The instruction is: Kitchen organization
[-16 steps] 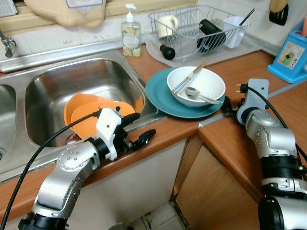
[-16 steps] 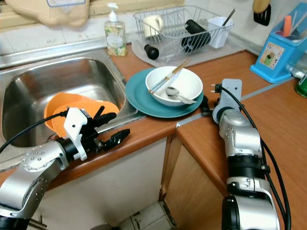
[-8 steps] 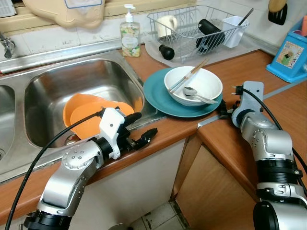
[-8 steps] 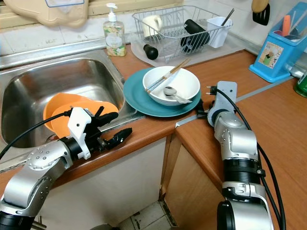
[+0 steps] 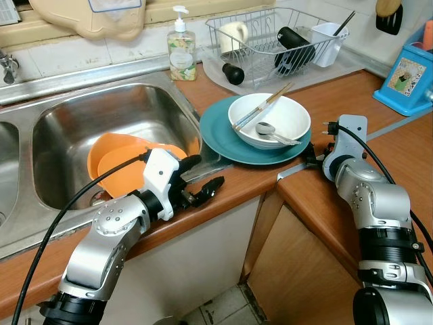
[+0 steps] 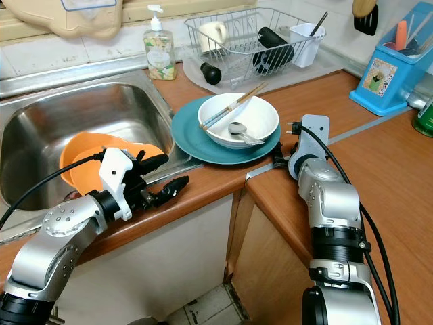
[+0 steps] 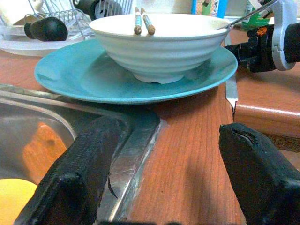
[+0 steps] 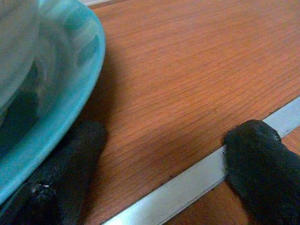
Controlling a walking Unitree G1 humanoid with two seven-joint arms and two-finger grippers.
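You can't see the right gripper (image 5: 312, 160) whole from the head views, because its wrist housing covers most of it and one finger (image 8: 61, 168) slips under the rim of the teal plate (image 5: 230, 139). The orange dishes (image 5: 115, 159) in the sink (image 5: 81, 108) sit partly behind the left gripper (image 5: 203, 179) and its white mount, so you can't count them. The beige thing (image 5: 88, 13) on the sill is cut by the top edge, and the drying rack's (image 5: 270, 34) contents include a mug, a black bottle and a white cup.
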